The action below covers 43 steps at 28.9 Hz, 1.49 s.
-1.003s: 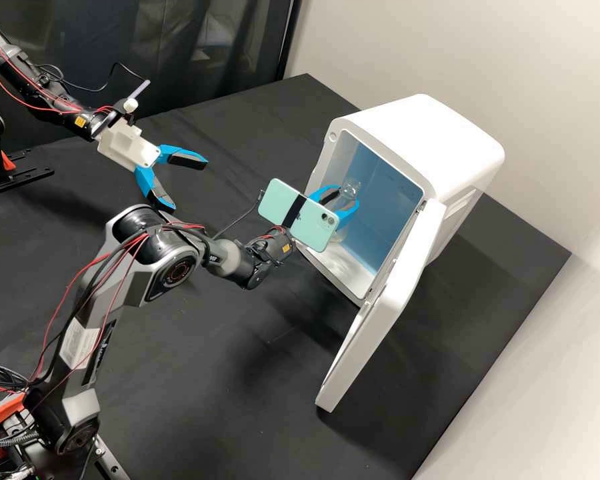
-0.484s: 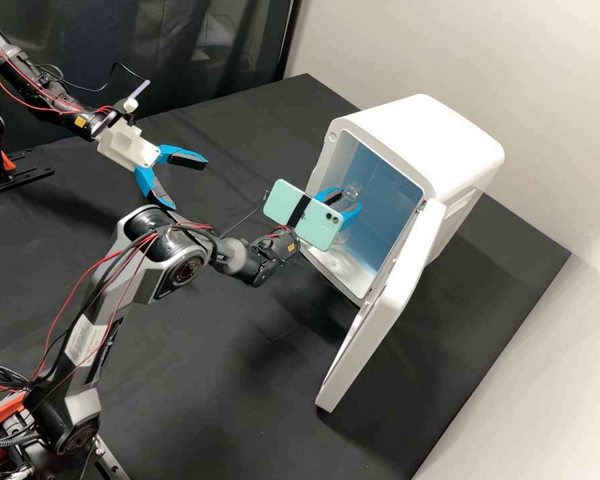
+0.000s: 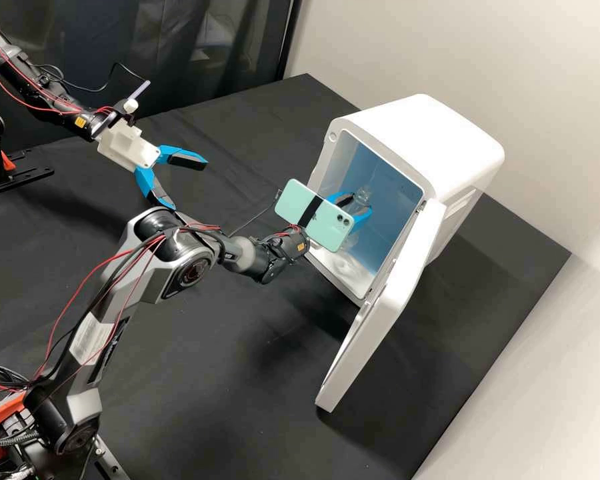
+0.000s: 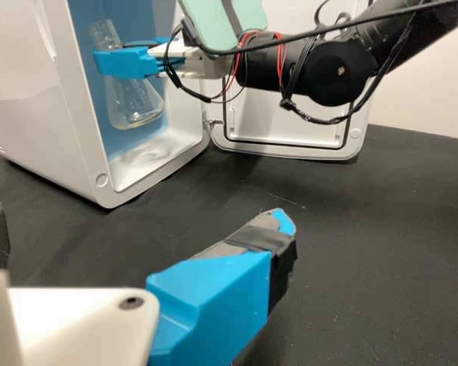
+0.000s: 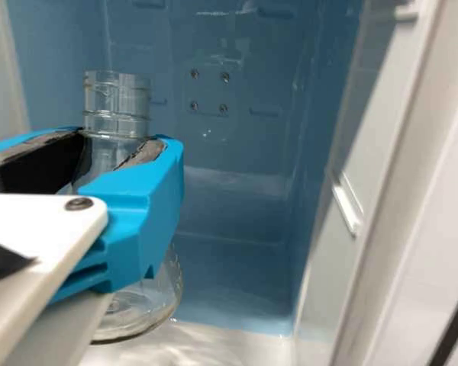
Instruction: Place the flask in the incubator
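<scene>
We had the R gripper [image 3: 355, 204] clamped on the neck of the Erlenmeyer flask [image 4: 130, 103], held upright inside the open incubator [image 3: 433, 137]. L gripper [image 3: 187, 181] hung w/ fingers spread over the bench [image 3: 247, 373], well apart.

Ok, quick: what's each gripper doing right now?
Left gripper: open, holding nothing.
Right gripper: shut on the neck of the clear glass conical flask.

I am looking across a flat black cloth-covered desk [image 3: 247, 373] that is sitting against a plain white wall [image 3: 500, 60], which is catching soft, even light; a dark glossy curtain [image 3: 180, 40] is hanging behind its far edge.
</scene>
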{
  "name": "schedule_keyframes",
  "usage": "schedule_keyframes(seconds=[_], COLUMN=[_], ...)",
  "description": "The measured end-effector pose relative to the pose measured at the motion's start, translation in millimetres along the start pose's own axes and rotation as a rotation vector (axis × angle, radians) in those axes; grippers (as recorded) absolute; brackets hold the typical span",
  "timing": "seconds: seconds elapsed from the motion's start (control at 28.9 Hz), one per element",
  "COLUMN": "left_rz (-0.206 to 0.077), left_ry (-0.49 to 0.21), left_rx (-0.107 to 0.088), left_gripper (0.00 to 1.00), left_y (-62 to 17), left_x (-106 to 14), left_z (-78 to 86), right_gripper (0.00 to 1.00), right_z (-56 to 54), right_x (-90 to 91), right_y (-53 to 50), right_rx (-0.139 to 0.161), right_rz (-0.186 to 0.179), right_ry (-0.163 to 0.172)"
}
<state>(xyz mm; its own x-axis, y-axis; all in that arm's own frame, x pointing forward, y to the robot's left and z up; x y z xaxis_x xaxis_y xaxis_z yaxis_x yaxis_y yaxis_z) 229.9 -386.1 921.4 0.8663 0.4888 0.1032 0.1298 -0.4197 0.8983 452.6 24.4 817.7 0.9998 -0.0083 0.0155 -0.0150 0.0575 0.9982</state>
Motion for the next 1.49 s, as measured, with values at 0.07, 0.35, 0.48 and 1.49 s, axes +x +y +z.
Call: schedule_keyframes(seconds=[0.07, 0.35, 0.48, 1.49], left_rz=[0.000, 0.000, 0.000, -0.006], left_ry=[0.000, 0.000, 0.000, -0.001], left_rx=[0.000, 0.000, 0.000, 0.010], left_gripper=[1.00, 1.00, 1.00, 1.00], left_y=[0.0, 0.0, 0.0, -1.0], left_x=[0.0, 0.0, 0.0, 0.9], left_z=[0.0, 0.0, 0.0, -0.5], right_gripper=[0.00, 0.00, 0.00, 0.00], right_z=[2.6, 10.8, 10.1, 8.5], right_x=[1.0, 10.6, 15.9, 59.3], right_y=[-1.7, -3.5, -2.5, -12.1], right_rx=[-0.004, -0.017, -0.031, -0.066], right_rz=[-0.008, -0.018, -0.021, -0.068], right_ry=[-0.011, -0.042, -0.046, -0.101])
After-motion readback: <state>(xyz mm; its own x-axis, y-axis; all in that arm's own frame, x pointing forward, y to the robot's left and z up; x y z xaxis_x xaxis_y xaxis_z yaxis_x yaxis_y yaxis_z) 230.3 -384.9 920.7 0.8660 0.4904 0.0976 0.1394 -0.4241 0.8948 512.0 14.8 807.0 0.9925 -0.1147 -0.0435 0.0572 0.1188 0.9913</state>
